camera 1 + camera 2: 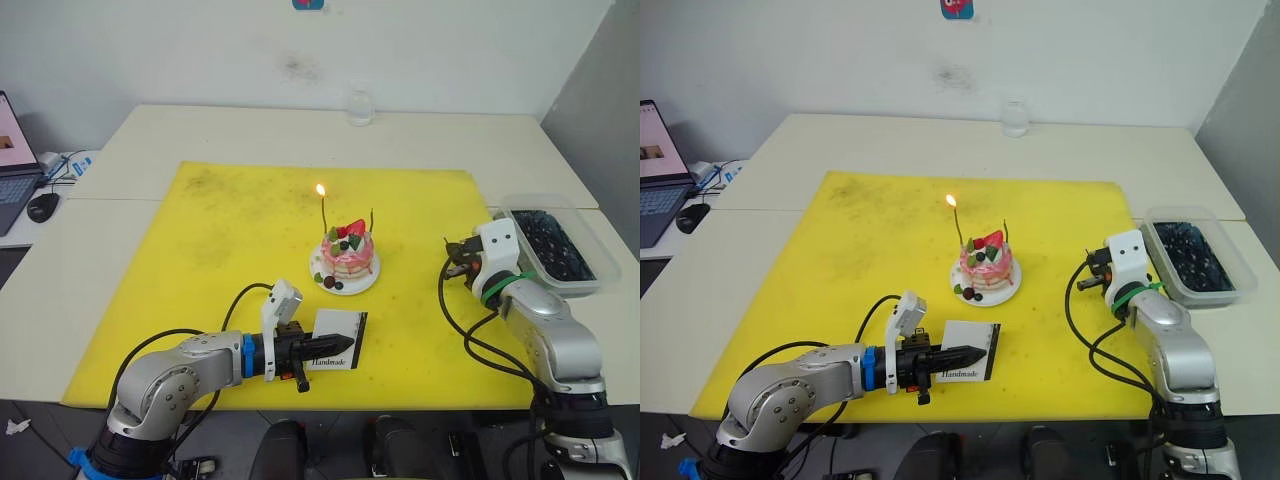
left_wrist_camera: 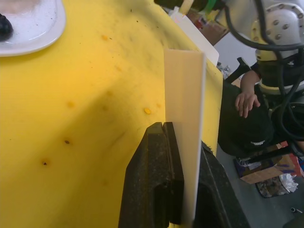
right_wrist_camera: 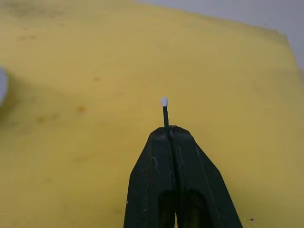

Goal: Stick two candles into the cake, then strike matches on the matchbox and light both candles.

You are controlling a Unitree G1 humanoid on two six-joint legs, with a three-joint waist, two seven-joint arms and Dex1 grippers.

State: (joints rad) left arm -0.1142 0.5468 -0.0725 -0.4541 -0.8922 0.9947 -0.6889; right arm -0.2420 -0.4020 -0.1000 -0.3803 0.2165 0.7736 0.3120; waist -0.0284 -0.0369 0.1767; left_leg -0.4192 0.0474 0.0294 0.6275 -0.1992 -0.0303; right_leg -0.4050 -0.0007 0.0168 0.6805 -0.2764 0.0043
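- Matchbox point(image 1: 335, 340) pinched by left end effector point(image 1: 303, 352), well left of right end effector point(image 3: 167, 130).
- Match point(image 3: 165, 111) clamped there, unlit white head forward.
- One candle point(image 1: 371, 221) unlit.

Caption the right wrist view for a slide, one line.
Right gripper shut on a dark match with a pale, unburnt head, held above the yellow mat.

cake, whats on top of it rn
On the cake: white cream, a red strawberry, dark berries, and two candles, one lit, one unlit. How deep they sit is hidden.
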